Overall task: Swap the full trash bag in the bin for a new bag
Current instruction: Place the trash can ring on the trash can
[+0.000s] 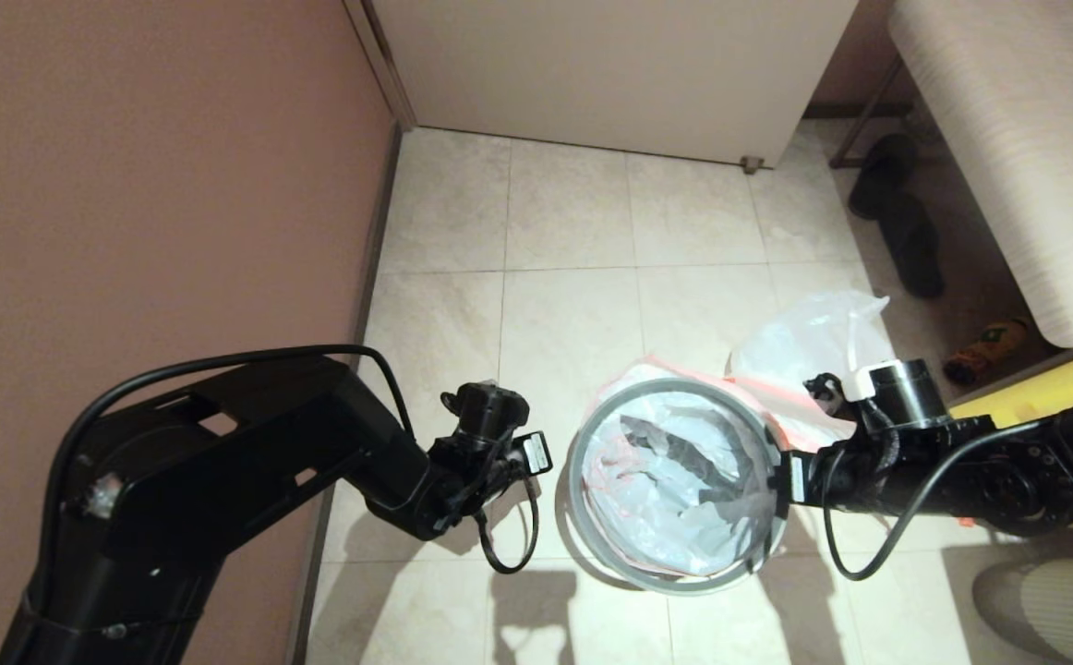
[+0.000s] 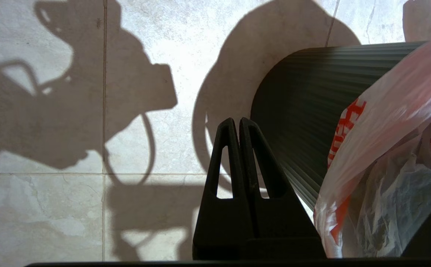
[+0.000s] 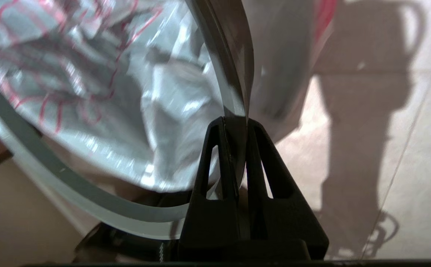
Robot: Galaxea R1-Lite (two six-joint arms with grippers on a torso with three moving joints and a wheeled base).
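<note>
The left gripper (image 2: pixel 239 124) hangs over pale stone floor tiles (image 2: pixel 33 215), its two black slotted fingers (image 2: pixel 226 155) pressed together with nothing between them. Just beside it stands the round black ribbed plastic bin (image 2: pixel 297 111). A translucent white thin plastic bag with red print (image 2: pixel 378 141) drapes over the bin's wall. Dark arm shadows fall across the tiles.

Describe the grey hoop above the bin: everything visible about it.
The grey hoop is a thin, flat, smooth ring, plastic by its look. It is held just above the mouth of the black ribbed bin, ringing the translucent white bag with red print, whose pink-red edge folds out beyond it. The right gripper is shut on its right-hand side, fingers either side of the band. The left gripper, shut, hangs beside the bin, not touching the hoop.
</note>
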